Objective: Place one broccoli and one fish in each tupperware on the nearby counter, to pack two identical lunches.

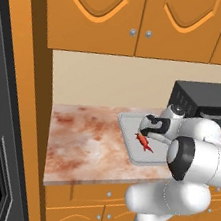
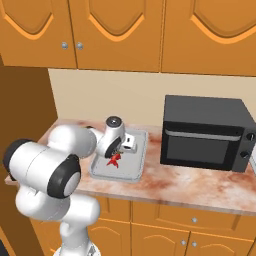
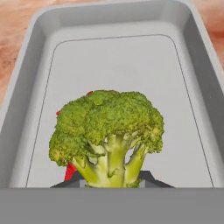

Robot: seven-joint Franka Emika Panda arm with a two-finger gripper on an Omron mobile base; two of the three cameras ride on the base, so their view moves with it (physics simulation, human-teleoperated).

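i have the broccoli (image 3: 107, 135) pinched by its stalk in the gripper (image 3: 109, 181), jaws narrow on it, hanging over the grey tupperware (image 3: 118, 65) on the counter (image 1: 84, 144). a red fish (image 1: 144, 142) already lies inside the tupperware. i'd lower straight down, release beside the fish, well inside the tupperware walls.

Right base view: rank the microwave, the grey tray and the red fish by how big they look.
1. Microwave, largest.
2. Tray, clearly smaller, partly covered by the arm.
3. Fish, smallest, a small red shape on the tray under the gripper.
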